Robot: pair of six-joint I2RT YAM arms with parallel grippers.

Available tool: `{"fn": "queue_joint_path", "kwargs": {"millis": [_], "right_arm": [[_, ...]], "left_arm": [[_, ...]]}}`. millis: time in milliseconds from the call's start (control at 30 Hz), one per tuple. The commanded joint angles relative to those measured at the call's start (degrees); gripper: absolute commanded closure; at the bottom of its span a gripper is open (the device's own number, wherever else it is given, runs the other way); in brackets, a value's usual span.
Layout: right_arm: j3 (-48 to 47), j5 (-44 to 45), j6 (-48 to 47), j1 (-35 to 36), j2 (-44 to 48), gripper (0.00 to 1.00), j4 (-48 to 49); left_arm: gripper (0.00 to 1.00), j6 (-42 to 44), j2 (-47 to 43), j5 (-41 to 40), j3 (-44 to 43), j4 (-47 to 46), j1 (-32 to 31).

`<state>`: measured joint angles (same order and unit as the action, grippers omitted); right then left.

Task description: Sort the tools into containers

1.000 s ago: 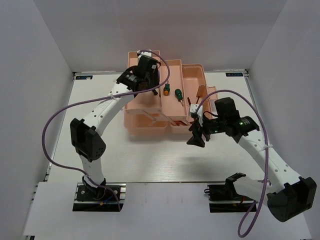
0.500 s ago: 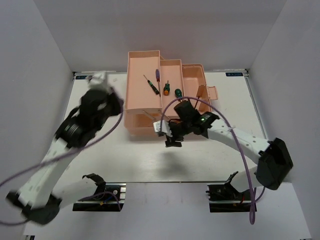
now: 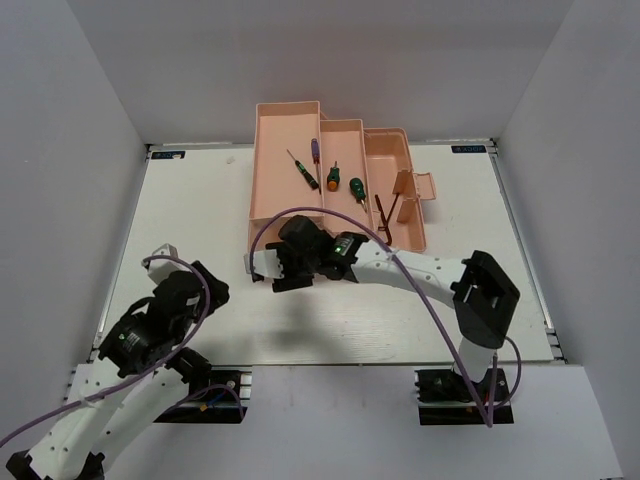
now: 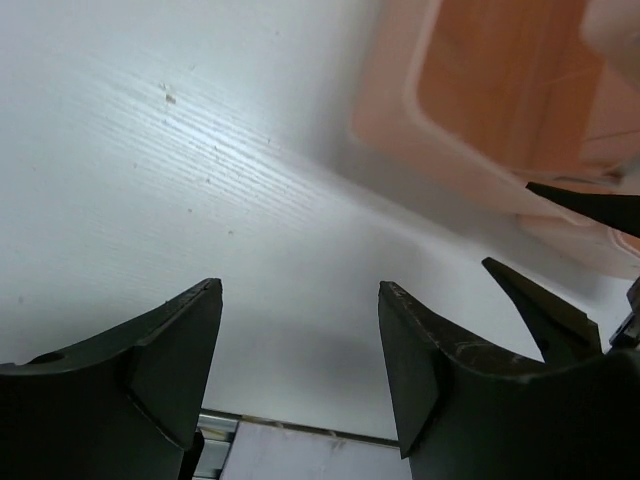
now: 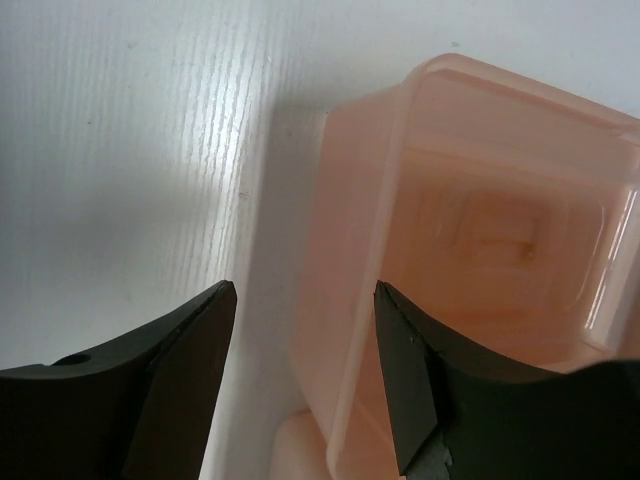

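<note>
The peach-pink toolbox [image 3: 283,125] stands open at the back middle with its trays folded out. In the trays lie a thin black-handled screwdriver [image 3: 299,169], a purple-handled one [image 3: 314,150], a green one [image 3: 333,177], a stubby orange-and-green one [image 3: 356,187] and dark hex keys [image 3: 386,211]. My right gripper [image 3: 272,275] is open and empty at the box's front left corner. In the right wrist view the gripper [image 5: 305,288] straddles the box wall [image 5: 360,300]. My left gripper [image 3: 200,290] is open and empty over the table at the near left, and shows the same in its wrist view [image 4: 300,290].
The lid handle and latch [image 3: 415,186] stick out at the toolbox's right. White walls close the table on three sides. A purple cable [image 3: 420,290] loops along the right arm. The left wrist view shows the toolbox [image 4: 480,100], the right gripper's fingers [image 4: 545,310] and the table's near rail [image 4: 290,430].
My left arm has swung back from over the toolbox to the near left. My right gripper has moved left along the toolbox front, from its right end to its left corner.
</note>
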<state>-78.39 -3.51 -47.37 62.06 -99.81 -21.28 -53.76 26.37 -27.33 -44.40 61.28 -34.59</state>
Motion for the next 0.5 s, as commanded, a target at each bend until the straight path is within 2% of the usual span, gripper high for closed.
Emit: {"fn": "queue_joint_path", "kwargs": {"millis": [0, 133, 200, 267, 333, 367, 433, 467], "right_arm": [[-1.9, 6.2, -1.4, 1.6, -2.5, 0.36, 3.1], [-3.4, 8.5, -2.2, 2.0, -6.9, 0.36, 5.2], [-4.4, 9.0, -2.2, 1.8, -9.5, 0.42, 5.8], [-5.7, 8.7, -1.9, 1.7, -10.8, 0.6, 5.8], [-7.7, 8.2, -1.8, 1.5, -11.8, 0.73, 4.4], [-8.0, 8.0, -1.8, 1.4, -12.1, 0.86, 4.1], [-9.3, 7.5, -3.1, 1.5, -12.1, 0.98, 3.4], [-9.8, 7.5, -3.4, 1.3, -11.5, 1.0, 2.8]], "left_arm": [[0.26, -7.1, -1.1, 2.6, 4.4, 0.6, 0.0], [0.26, -7.6, -2.2, 6.1, 8.6, -4.1, 0.0], [0.26, -8.2, -2.7, 6.8, 9.2, -5.1, 0.0], [0.26, -8.2, -2.7, 7.3, 9.8, -5.8, 0.0], [0.26, -8.2, -1.4, 8.1, 12.0, -7.9, 0.0], [0.26, -8.2, -1.4, 8.9, 12.8, -8.9, 0.0], [0.26, -8.7, 0.0, 10.4, 15.7, -12.7, 0.0], [0.26, -8.7, 1.3, 11.2, 16.8, -14.2, 0.0]]}}
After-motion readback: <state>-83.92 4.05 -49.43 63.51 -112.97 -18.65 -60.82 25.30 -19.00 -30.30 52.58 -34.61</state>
